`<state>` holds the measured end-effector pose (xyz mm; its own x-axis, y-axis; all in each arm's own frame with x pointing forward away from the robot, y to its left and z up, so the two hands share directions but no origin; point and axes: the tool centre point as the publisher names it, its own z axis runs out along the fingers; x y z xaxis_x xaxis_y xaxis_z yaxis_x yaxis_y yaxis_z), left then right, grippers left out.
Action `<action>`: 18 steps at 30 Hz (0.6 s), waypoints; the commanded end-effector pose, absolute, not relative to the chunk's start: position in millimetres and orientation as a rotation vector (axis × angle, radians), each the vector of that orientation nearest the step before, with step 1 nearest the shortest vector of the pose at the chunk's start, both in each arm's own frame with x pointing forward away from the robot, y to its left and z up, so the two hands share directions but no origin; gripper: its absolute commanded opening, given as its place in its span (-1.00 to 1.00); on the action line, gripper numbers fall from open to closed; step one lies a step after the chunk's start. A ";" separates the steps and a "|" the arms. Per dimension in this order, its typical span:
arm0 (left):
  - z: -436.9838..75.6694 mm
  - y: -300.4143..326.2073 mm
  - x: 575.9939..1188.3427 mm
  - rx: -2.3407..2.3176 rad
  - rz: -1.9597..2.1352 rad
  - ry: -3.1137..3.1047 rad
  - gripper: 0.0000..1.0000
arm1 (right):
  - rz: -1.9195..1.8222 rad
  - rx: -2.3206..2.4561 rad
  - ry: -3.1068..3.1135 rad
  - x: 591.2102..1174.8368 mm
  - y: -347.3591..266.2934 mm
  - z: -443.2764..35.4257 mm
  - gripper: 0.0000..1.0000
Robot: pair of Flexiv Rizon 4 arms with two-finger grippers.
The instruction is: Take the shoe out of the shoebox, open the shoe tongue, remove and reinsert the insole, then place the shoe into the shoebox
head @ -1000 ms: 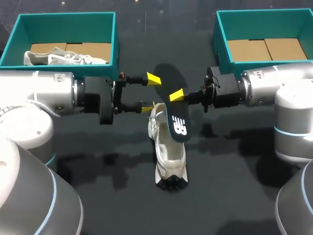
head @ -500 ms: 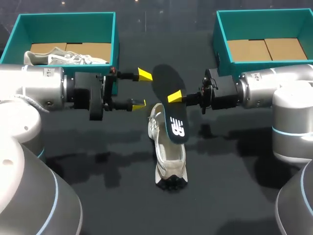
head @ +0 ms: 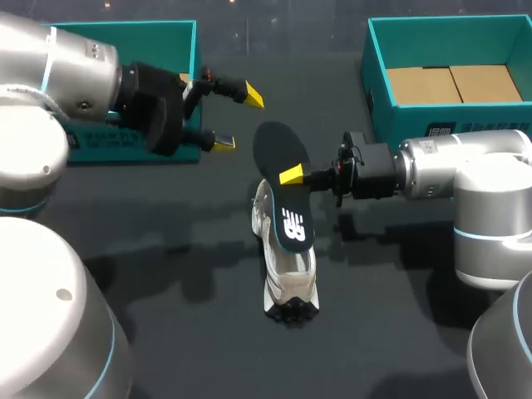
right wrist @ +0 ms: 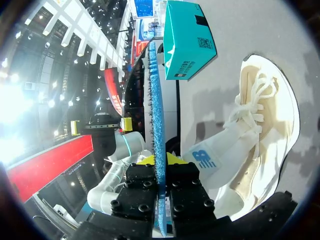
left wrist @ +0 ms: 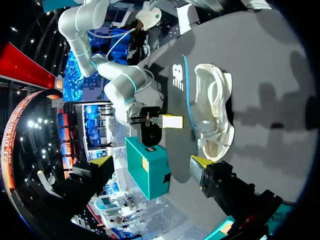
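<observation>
**Dark tabletop (head: 166, 274): left arm backs off, insole (head: 281, 166) stays with the right tool (head: 293, 176)**

In the head view, you have a teal shoebox at each far corner and the white shoe (head: 287, 274) mid-tabletop between them. Over the last second your left arm has pulled away from the shoe's toe end and lifted to the front of the left shoebox (head: 150, 25). The left tool (head: 238, 119) is spread wide and empty. The right tool pinches the dark insole by its edge and has eased it slightly lower, so the printed end now hangs over the shoe's opening.

The left wrist view agrees. Its fingers stand far apart with nothing between them, and the shoe and insole lie well ahead, near the right shoebox (left wrist: 150, 170).

In the right wrist view the insole runs edge-on between both fingers, firmly clamped, with the shoe just beside it.

Removal looks finished, and you are probably at reinsertion. Nothing steadies the shoe now, so it may slide as the insole is pushed in.
</observation>
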<state>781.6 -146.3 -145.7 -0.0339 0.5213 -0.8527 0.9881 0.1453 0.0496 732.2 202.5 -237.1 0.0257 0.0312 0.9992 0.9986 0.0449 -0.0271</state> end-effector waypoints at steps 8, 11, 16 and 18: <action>-121.4 -164.0 808.5 1.774 -0.515 1.995 1.00 | -1.144 -1.217 -1.233 730.1 203.8 -236.3 -1.00; -116.9 -174.6 818.8 1.886 -0.406 2.084 1.00 | -1.144 -1.217 -1.233 730.1 203.8 -236.3 -1.00; -113.3 -187.3 827.1 1.965 -0.263 2.212 1.00 | -1.144 -1.217 -1.233 730.1 203.8 -236.3 -1.00; -112.6 -189.9 828.1 1.968 -0.216 2.235 1.00 | -1.144 -1.217 -1.233 730.1 203.8 -236.3 -1.00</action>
<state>818.1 -176.2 -113.2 -0.0922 0.7453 -0.6603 0.9929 0.1184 -0.0049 731.1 203.1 -236.2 0.0254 0.0326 0.9991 0.9988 0.0408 -0.0267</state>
